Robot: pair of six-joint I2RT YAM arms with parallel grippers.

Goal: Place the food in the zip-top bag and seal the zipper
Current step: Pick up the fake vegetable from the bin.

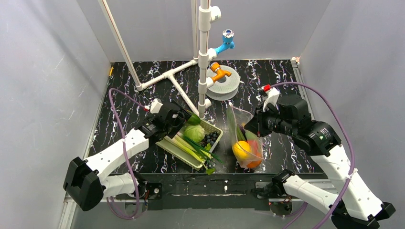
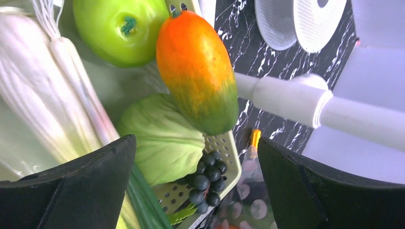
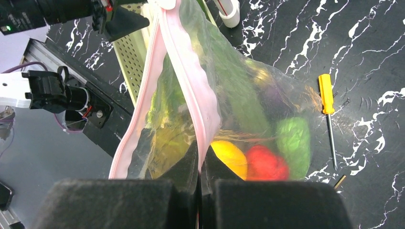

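The clear zip-top bag (image 1: 247,143) hangs at centre right, and its mouth is open. Through the plastic I see a yellow round fruit (image 3: 229,157), a red piece (image 3: 265,162) and a bumpy green piece (image 3: 293,140). My right gripper (image 3: 199,164) is shut on one side of the pink zipper strip (image 3: 191,90) and holds the bag up; it also shows in the top view (image 1: 245,128). My left gripper (image 1: 185,119) is open and empty over the pale green basket (image 1: 217,128). Below its spread jaws lie an orange-green mango (image 2: 198,71), a green apple (image 2: 119,28), a cabbage (image 2: 162,138) and dark grapes (image 2: 207,179).
White-green leeks (image 2: 57,95) fill the basket's left side. A yellow-handled screwdriver (image 3: 326,93) lies on the black marbled table right of the bag. A white pipe frame (image 1: 204,57) with blue and orange taps and a grey spool (image 1: 222,83) stand behind.
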